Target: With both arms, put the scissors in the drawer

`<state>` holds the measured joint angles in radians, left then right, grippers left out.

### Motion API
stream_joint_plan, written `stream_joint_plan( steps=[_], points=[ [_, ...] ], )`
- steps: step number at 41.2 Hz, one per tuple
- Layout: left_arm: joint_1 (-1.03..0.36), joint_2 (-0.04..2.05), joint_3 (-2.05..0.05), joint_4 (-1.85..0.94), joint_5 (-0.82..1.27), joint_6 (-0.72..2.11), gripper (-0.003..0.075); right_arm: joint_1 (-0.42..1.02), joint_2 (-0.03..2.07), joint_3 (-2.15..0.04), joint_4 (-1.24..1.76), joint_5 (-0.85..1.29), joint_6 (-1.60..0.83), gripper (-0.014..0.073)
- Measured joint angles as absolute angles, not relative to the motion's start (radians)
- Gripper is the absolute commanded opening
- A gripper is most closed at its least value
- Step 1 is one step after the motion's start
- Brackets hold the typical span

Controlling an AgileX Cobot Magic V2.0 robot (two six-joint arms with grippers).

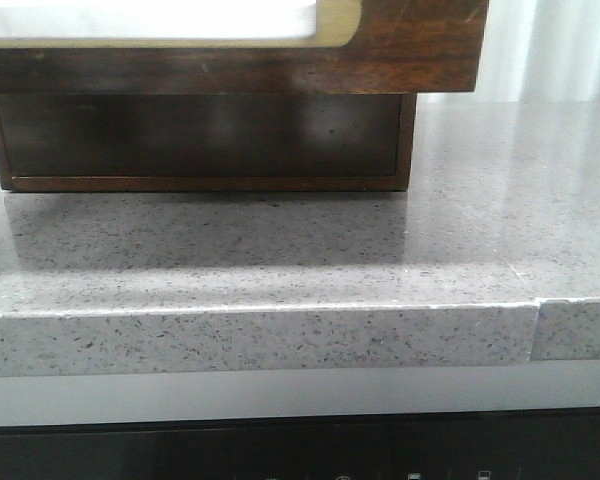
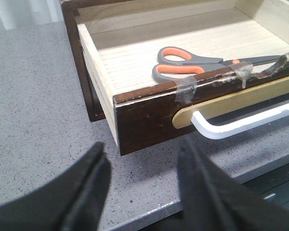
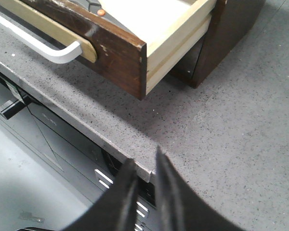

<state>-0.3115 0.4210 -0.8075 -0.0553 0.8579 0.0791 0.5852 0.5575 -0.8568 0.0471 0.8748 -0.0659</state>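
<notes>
Since the scissors [image 2: 202, 63] already lie inside the pulled-out drawer [image 2: 149, 113], with the left gripper [image 2: 144, 185] open and empty and the right gripper [image 3: 143, 192] nearly shut, both near its front corners, pushing it closed seemingly remains.

The drawer [image 3: 120, 60], dark brown wood with a pale inner side and floor, stands pulled out across the upper left of the frame, over the grey speckled tabletop [image 3: 231, 139]. On its front a tan strip carries a white handle [image 3: 38, 45] that curves back into the wood. Just behind the front edge, at the top of the frame, a small grey and orange piece of the scissors [image 3: 97, 8] shows inside. The right gripper [image 3: 143, 192] fills the bottom centre, its 2 black fingers [image 3: 120, 197] nearly together with only a narrow gap, holding nothing, above the tabletop's edge.
</notes>
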Motion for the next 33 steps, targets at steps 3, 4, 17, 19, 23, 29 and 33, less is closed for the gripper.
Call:
stream_joint_plan(
  steps=[3, 4, 17, 19, 23, 29, 33],
  points=[
    [-0.312, 0.421, -0.804, -0.055, 0.858, 0.079, 0.0074, 0.585, 0.558, -0.857, 0.047, 0.875, -0.066, -0.0073],
    [-0.312, 0.421, -0.804, -0.055, 0.858, 0.079, 0.0043, 0.585, 0.558, -0.857, 0.047, 0.875, -0.066, -0.0065],
    [-0.312, 0.421, -0.804, -0.055, 0.858, 0.067, -0.002, 0.585, 0.558, -0.857, 0.047, 0.887, -0.066, -0.0068],
    [-0.312, 0.421, -0.804, -0.055, 0.858, 0.065, -0.002, 0.585, 0.558, -0.857, 0.045, 0.889, -0.066, -0.0068],
    [-0.312, 0.421, -0.804, -0.055, 0.858, 0.063, -0.002, 0.585, 0.558, -0.857, 0.045, 0.889, -0.066, -0.0068],
    [-0.312, 0.421, -0.804, -0.055, 0.858, 0.062, -0.002, 0.585, 0.558, -0.857, 0.045, 0.889, -0.066, -0.0068],
    [-0.312, 0.421, -0.804, -0.055, 0.858, 0.06, -0.002, 0.585, 0.558, -0.857, 0.045, 0.891, -0.066, -0.0068]
  ],
)
